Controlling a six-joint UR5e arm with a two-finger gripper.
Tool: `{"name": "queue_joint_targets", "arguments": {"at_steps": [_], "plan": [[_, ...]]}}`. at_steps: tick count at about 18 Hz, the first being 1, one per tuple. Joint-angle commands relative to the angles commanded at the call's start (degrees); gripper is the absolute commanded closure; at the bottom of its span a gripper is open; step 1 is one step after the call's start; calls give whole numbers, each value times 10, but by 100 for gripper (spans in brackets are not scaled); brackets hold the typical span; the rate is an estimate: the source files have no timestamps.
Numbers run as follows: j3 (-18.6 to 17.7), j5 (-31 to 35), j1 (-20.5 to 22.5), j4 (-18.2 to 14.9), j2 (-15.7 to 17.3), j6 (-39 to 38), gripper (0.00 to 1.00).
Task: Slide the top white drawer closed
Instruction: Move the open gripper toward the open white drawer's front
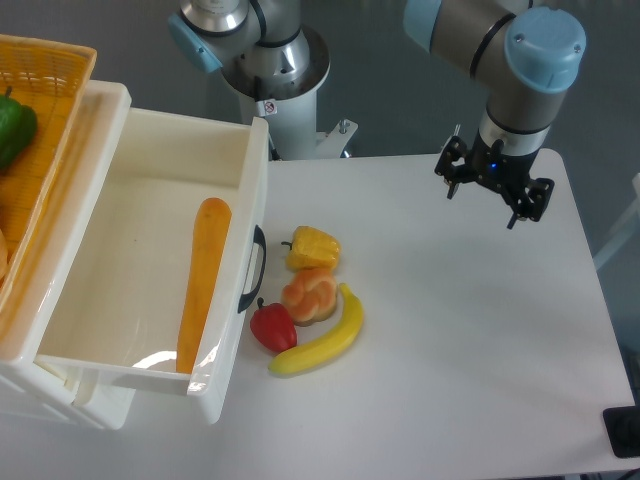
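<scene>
One white drawer (150, 260) stands pulled out at the left of the frame, its deep tray open to view and its flat front facing the middle of the table (450, 350). One curved black handle (255, 270) sits on that front. Inside the tray lies one long orange carrot (201, 285), stretched from the back toward the front edge. On the table just beside the drawer front sit four play foods in a tight cluster: one yellow pepper (314, 247), one bread roll (309, 294), one red pepper (273, 326) and one banana (322, 343) (the banana curls round the roll's lower right side). One orange woven basket (45, 80) rests at the upper left, on top of the cabinet, with one green pepper (14, 128) in it.

The one gripper (494, 188) hangs at the upper right of the frame, well apart from the drawer, with the food cluster between them. Its two black fingers point down and stand spread, holding nothing. The arm (500, 60) comes in from the top edge, grey with blue joint caps, the wrist bent downward over the table's far right part.
</scene>
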Motion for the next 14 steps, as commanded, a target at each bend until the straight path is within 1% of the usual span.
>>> {"name": "queue_joint_targets", "arguments": {"at_steps": [7, 9, 10, 12, 14], "plan": [[-7, -6, -1, -2, 1, 0, 0], [-31, -28, 0, 2, 3, -2, 0], [-46, -33, -2, 9, 3, -2, 0], [-64, -37, -3, 41, 5, -6, 0], [-67, -34, -4, 43, 7, -21, 0]]}}
